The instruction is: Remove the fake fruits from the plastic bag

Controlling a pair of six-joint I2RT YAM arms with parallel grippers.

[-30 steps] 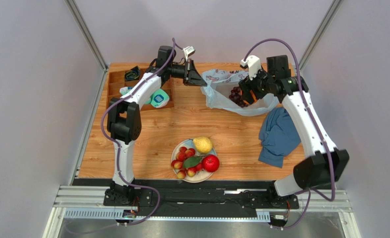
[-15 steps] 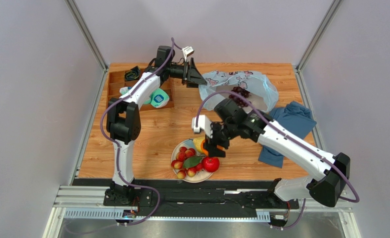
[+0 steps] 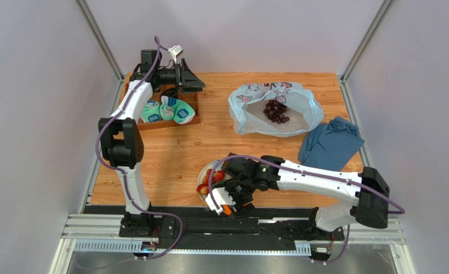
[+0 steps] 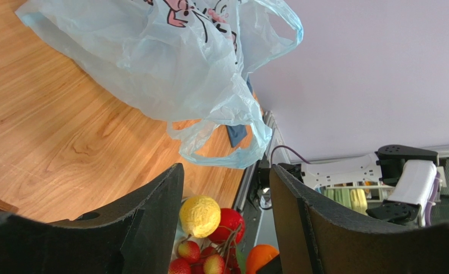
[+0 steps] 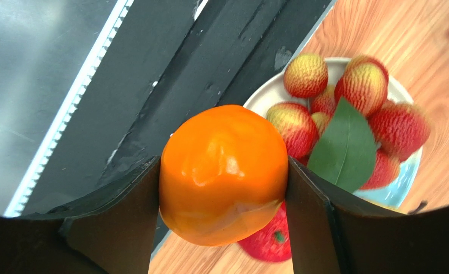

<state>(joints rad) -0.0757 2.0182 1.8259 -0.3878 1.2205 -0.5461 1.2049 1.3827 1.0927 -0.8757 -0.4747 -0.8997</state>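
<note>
The plastic bag (image 3: 275,108) lies open at the back of the table, and the left wrist view shows it crumpled (image 4: 169,63). A dark grape bunch (image 3: 276,111) rests inside it. My right gripper (image 3: 228,206) hangs low at the plate's near edge, shut on the orange (image 5: 224,160). On the plate (image 5: 261,91) sit the red-yellow cluster with its green leaf (image 5: 346,114) and the red apple (image 5: 266,242). The yellow pear (image 4: 199,216) shows beside them. Far left of the bag, my left gripper (image 3: 192,83) is open and holds nothing.
A wooden tray (image 3: 152,124) at the back left holds teal-and-white rolled socks (image 3: 166,111). A dark-blue cloth (image 3: 329,142) lies right of the bag. The table's front edge and the black rail (image 5: 209,63) run just below the orange.
The right gripper left the bag with the orange and carried it over the plate to its near edge. The left gripper let go of the bag's rim, opened and swung left.
</note>
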